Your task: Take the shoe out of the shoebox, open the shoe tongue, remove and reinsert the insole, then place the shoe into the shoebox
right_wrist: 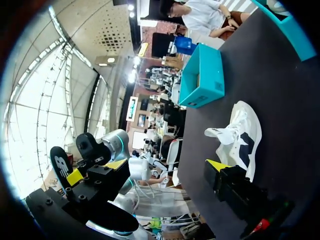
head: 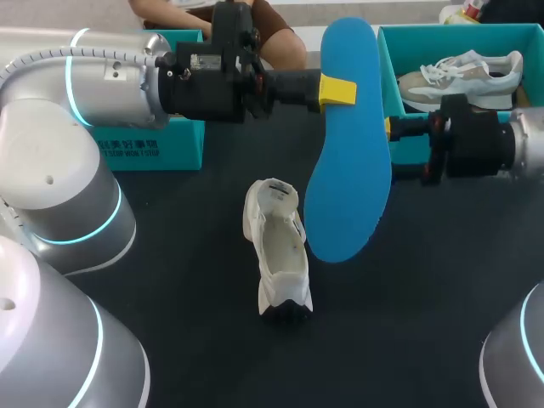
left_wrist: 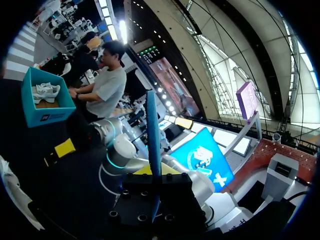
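My left gripper (head: 338,90) is shut on a large blue insole (head: 348,161) and holds it up above the table, narrow end toward the back. In the left wrist view the insole (left_wrist: 153,135) stands edge-on between the fingers. A white shoe (head: 276,246) (right_wrist: 240,132) lies on the dark table below and left of the insole, opening up; it also shows ahead of the right gripper. My right gripper (head: 389,151) is wide open at the insole's right edge, with nothing between its fingers (right_wrist: 218,165). The teal shoebox (head: 387,59) at the back right holds a second shoe (head: 463,75).
A second teal box (head: 157,144) stands at the back left, under my left arm; it also shows beyond the shoe (right_wrist: 202,77) in the right wrist view. A person sits behind the table's far edge. Bare dark tabletop (head: 399,323) lies in front of the shoe.
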### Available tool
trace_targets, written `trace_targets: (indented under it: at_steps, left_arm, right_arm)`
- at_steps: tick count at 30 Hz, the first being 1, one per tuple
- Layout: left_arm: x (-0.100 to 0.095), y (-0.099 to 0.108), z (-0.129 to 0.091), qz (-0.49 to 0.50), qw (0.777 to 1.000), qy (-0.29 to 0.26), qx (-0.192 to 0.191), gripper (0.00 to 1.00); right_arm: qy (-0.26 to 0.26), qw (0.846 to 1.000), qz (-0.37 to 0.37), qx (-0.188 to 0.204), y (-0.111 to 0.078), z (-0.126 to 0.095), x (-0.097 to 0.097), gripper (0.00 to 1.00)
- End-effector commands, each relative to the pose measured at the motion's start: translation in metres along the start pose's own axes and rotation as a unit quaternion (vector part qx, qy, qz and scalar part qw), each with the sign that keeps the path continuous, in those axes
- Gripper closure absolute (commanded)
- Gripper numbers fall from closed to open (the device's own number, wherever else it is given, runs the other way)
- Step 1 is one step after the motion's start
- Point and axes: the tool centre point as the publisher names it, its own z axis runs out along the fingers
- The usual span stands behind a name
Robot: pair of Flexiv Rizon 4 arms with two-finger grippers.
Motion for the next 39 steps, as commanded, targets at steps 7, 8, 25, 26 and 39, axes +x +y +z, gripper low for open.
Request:
trace_targets:
  at_steps: [7, 8, 25, 26, 39]
  left_arm:
    - [0.0001, 0.0012, -0.0001, 0.000, 1.000, -0.001, 0.000, 1.00]
    - [0.0001, 0.0012, -0.0001, 0.000, 1.000, -0.001, 0.000, 1.00]
    - [0.0001, 0.0012, -0.0001, 0.000, 1.000, -0.001, 0.000, 1.00]
    - [0.0001, 0.0012, -0.0001, 0.000, 1.000, -0.001, 0.000, 1.00]
    - [-0.0024, 0.0028, -0.0027, 0.029, 1.000, 0.006, -0.004, 1.00]
  right_arm:
    - [-0.001, 1.000, 0.000, -0.002, -0.0011, 0.0007, 0.0001, 0.00]
    - [-0.001, 1.000, 0.000, -0.002, -0.0011, 0.0007, 0.0001, 0.00]
    - [-0.001, 1.000, 0.000, -0.002, -0.0011, 0.0007, 0.0001, 0.00]
    - [-0.001, 1.000, 0.000, -0.002, -0.0011, 0.0007, 0.0001, 0.00]
    - [-0.001, 1.000, 0.000, -0.002, -0.0011, 0.0007, 0.0001, 0.00]
